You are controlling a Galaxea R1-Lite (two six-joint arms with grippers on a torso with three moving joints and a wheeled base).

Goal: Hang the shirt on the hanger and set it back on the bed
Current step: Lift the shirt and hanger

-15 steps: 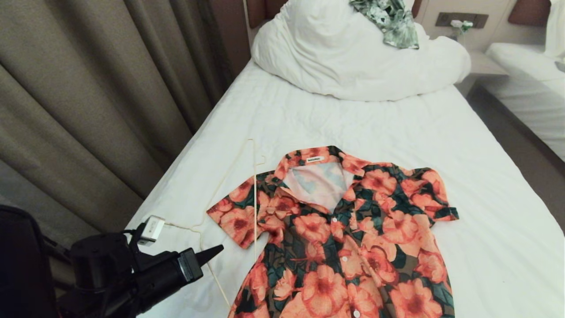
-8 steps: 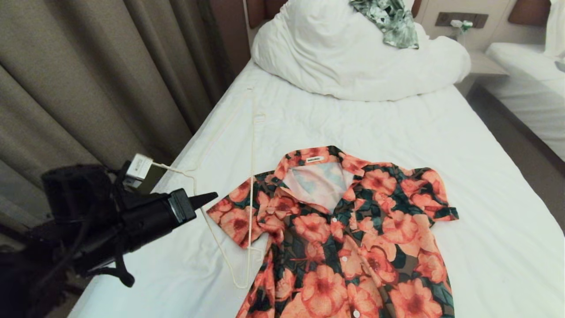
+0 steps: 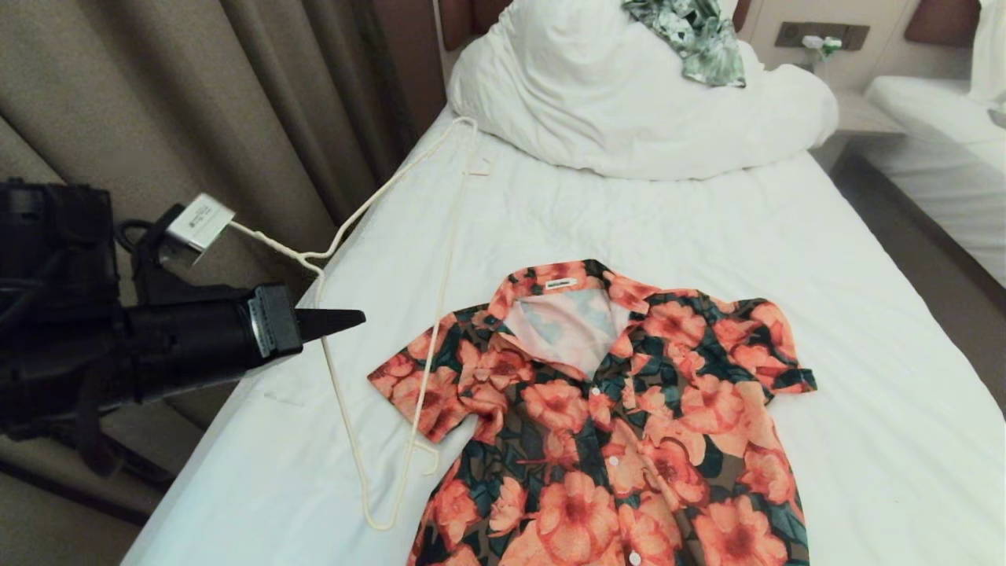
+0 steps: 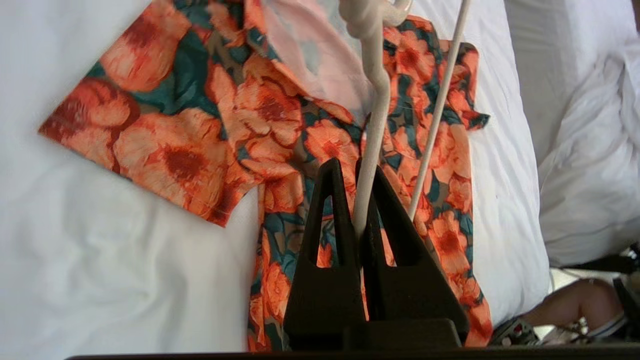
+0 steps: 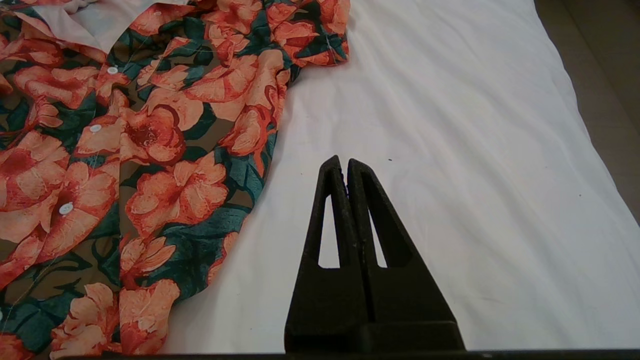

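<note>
Left gripper [image 4: 356, 167] clenched on hanger [image 3: 369, 330], lifted at frame left. Right gripper [image 5: 345, 165] clenched, empty. Shirt [image 3: 597, 417] flat on bed [image 3: 707, 220], unhung; threading and set-down remain.

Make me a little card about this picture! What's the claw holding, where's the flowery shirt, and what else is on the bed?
Left claw: shut on the hanger, beside the bed's left edge
Hanger: cream wire, lifted, its far end over the shirt's sleeve
Shirt: flat on the bed, buttoned, collar toward the duvet
Bed: white sheet
Duvet: bunched at the head end
Green leafy garment: on the duvet
Right claw: shut, empty, above the sheet beside the shirt
</note>
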